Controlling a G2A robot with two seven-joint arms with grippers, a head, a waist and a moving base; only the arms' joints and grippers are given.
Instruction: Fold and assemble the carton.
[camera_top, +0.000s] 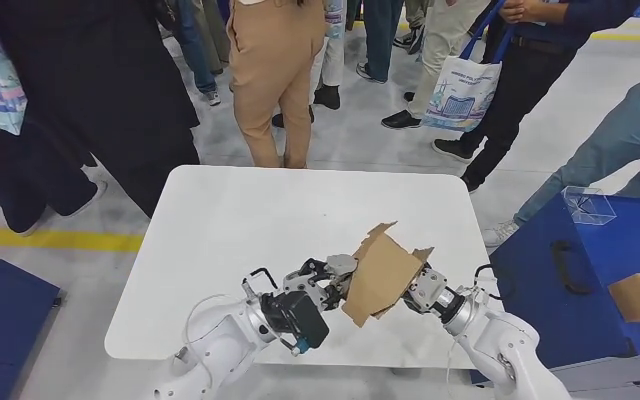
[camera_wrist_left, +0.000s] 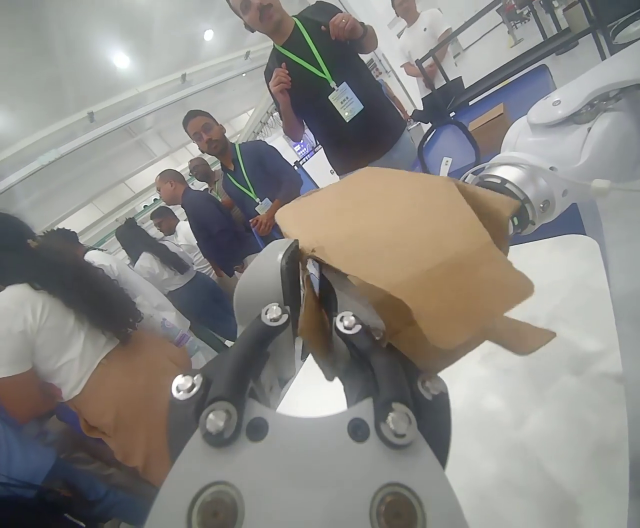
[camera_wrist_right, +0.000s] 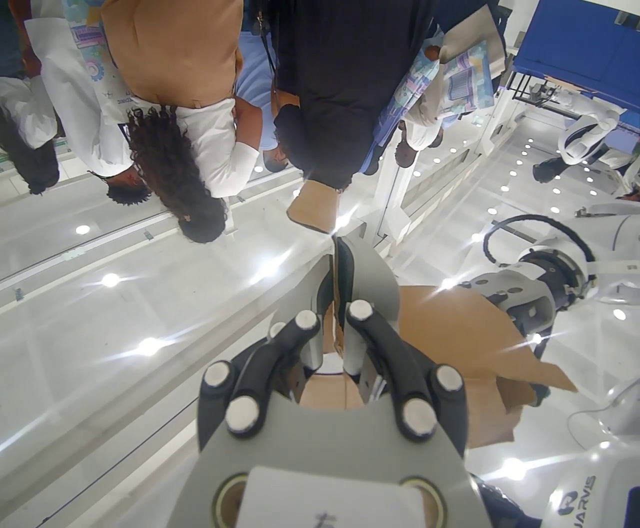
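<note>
Carton (camera_top: 382, 278) in L-gripper (camera_wrist_left: 305, 272), R-gripper (camera_wrist_right: 336, 272); prob. airborne

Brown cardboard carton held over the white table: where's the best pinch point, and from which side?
Probably its thin panel edges, from opposite sides, as the left gripper and right gripper pinch the brown cardboard carton now; tilted above the white table, its body looks too wide for the jaws.

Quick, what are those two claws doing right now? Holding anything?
Left gripper: closed, pinching an edge of the carton.
Right gripper: closed, pinching the same carton from its other side.
</note>
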